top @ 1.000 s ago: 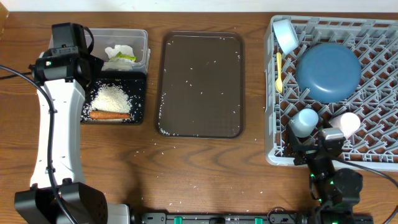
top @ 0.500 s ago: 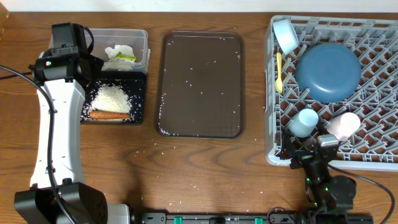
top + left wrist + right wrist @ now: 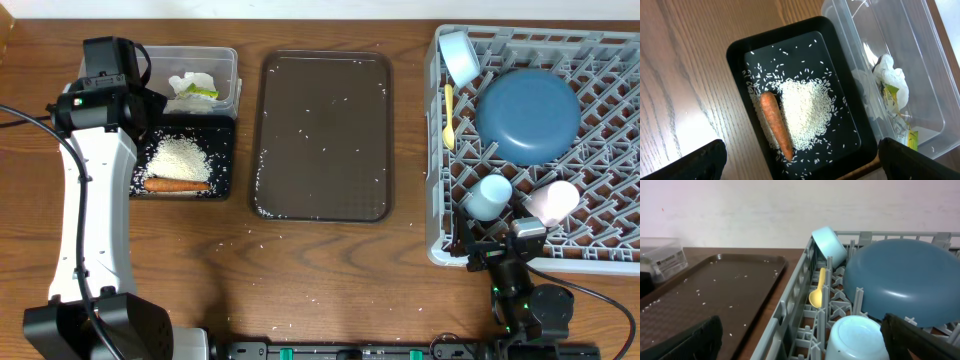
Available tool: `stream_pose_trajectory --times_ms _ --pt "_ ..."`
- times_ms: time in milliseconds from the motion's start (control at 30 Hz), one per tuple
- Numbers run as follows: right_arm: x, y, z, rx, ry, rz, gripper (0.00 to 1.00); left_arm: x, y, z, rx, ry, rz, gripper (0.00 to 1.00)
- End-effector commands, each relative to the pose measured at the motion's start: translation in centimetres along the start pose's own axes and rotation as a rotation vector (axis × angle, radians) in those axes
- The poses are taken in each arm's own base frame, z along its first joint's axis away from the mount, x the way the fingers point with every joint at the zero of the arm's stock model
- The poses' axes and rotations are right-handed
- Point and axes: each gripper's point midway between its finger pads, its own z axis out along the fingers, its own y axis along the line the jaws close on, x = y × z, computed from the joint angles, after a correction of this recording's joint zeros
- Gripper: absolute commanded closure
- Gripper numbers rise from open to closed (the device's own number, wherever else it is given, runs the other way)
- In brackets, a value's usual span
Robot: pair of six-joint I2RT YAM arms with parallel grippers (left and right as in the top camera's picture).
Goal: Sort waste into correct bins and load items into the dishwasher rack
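L gripper point(image 3: 810, 162) jaws apart over carrot point(image 3: 776, 125); R gripper point(image 3: 802, 342) apart by rack point(image 3: 790, 305).

A strip of table point(image 3: 410, 130) lies open between brown tray point(image 3: 325, 135) and rack point(image 3: 436, 150); plate point(image 3: 527, 115), bowl point(image 3: 460, 57) and cups point(image 3: 487, 196) sit in the rack.

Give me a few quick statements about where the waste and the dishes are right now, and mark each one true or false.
1. The orange carrot stick lies in the shallow black rectangular tray, beside the white rice. True.
2. Rice also dots the dark brown serving tray. True.
3. The crumpled white paper sits on that brown tray. False: the paper is in the clear plastic tub.
4. The big dark blue round plate sits in the black tray. False: the plate is in the grey plastic dishwasher rack.
5. The yellow plastic spoon lies in the rack. True.
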Motion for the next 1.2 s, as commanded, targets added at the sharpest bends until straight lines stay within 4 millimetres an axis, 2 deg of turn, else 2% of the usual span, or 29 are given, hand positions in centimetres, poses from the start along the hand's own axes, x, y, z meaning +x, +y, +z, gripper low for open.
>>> stream_pose_trajectory --times_ms 0,500,667,800,900,1000,1033,1100,1167 --pt "0.1 0.7 0.0 -0.033 0.002 0.012 0.01 -0.4 0.2 -0.1 -0.01 -0.014 0.002 0.01" --pt "0.1 0.7 0.0 -0.033 0.002 0.012 0.01 -0.2 0.2 0.0 -0.013 -0.011 0.008 0.0" --pt "0.1 0.7 0.0 -0.033 0.002 0.012 0.01 0.0 -0.2 -1.9 0.018 -0.044 0.058 0.01" --pt "0.1 0.7 0.0 -0.033 0.002 0.012 0.01 0.5 -0.2 -4.6 0.101 -0.077 0.196 0.0" --pt "0.1 0.7 0.0 -0.033 0.002 0.012 0.01 1.4 -1.6 -6.9 0.25 -0.143 0.413 0.01" --pt "0.1 0.7 0.0 -0.033 0.002 0.012 0.01 3.5 -3.3 -9.0 0.467 -0.205 0.687 0.01" --pt "0.1 0.7 0.0 -0.033 0.002 0.012 0.01 4.9 -3.7 -10.0 0.58 -0.236 0.805 0.01" --pt "0.1 0.7 0.0 -0.033 0.002 0.012 0.01 6.4 -3.6 -11.0 0.694 -0.291 0.915 0.01" --pt "0.1 0.7 0.0 -0.033 0.002 0.012 0.01 7.5 -2.6 -11.2 0.756 -0.351 0.947 0.01"
